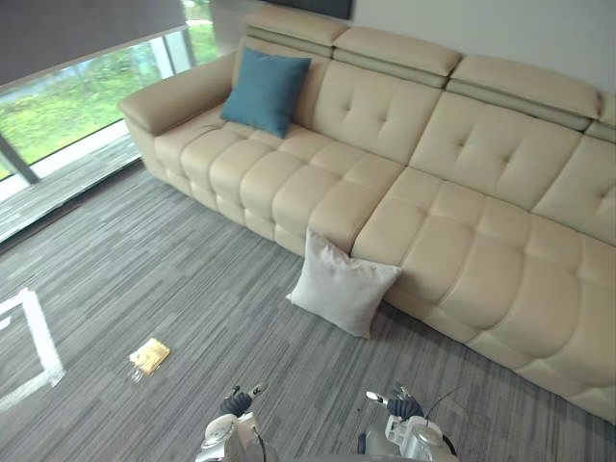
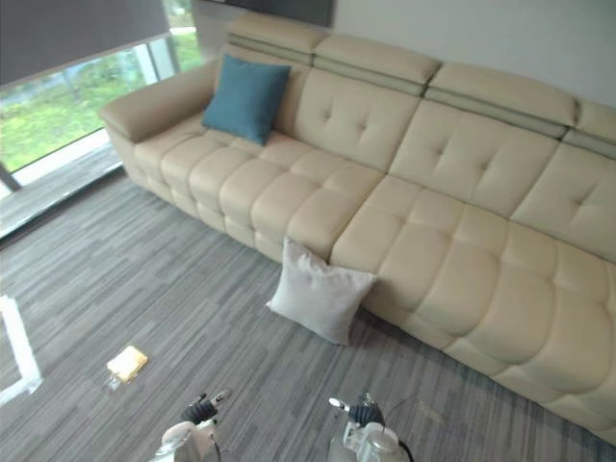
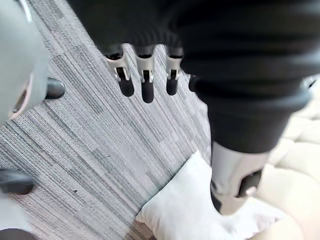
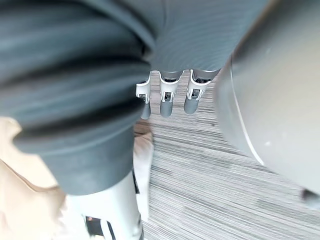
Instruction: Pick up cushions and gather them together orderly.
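Left hand (image 3: 146, 82) and right hand (image 4: 166, 98) hang low, fingers straight and empty. Two cushions, well apart: blue cushion (image 1: 265, 89) against the sofa (image 1: 462, 144) back, white cushion (image 1: 342, 284) on the carpet (image 1: 192, 279), leaning on the sofa front.

Sofa (image 1: 462, 221): one. Cushions: two. Blue cushion (image 1: 267, 89): one, at sofa's left end. White cushion (image 1: 342, 285): one, on floor (image 1: 192, 279) against sofa's front edge. Small yellow object (image 1: 149, 355) on floor: one.

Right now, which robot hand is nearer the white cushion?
Right. The right robot hand is almost directly in front of the white cushion; the left robot hand is farther off to its left.
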